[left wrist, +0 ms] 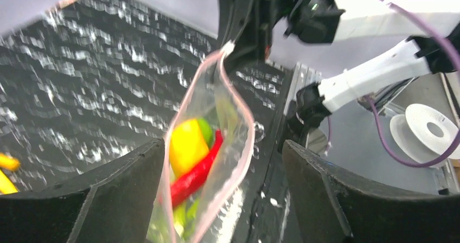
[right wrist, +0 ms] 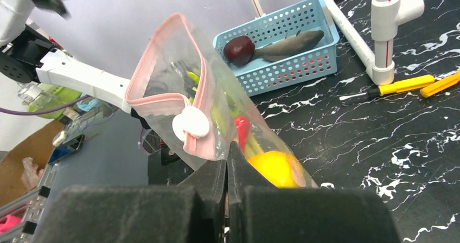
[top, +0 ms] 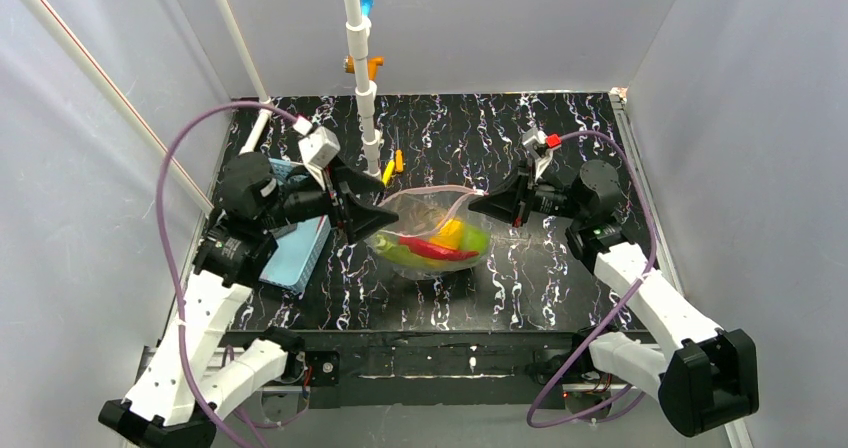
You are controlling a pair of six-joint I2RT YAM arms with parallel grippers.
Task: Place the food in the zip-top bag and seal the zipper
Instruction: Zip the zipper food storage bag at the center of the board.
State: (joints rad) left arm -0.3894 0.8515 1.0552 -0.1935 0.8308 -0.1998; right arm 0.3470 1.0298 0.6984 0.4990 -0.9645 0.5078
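**Pink zipper (right wrist: 202,91) end clamped by right gripper (right wrist: 228,151)**

The right gripper was clenched on one end of the zip-top bag (right wrist: 163,75), just below the white slider (right wrist: 191,125). The left gripper (left wrist: 222,145) stood wide open, with the bag's other end below its fingers (left wrist: 125,194); contact with the plastic could not be determined. The yellow fruit (left wrist: 187,142) and red chili (left wrist: 198,172) lay inside the bag. The grey fish (right wrist: 290,42) and dark red piece (right wrist: 238,49) lay in the blue basket (right wrist: 304,64).

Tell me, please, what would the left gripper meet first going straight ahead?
Probably the right gripper, ahead of the left gripper's open fingers, though depth is unclear.
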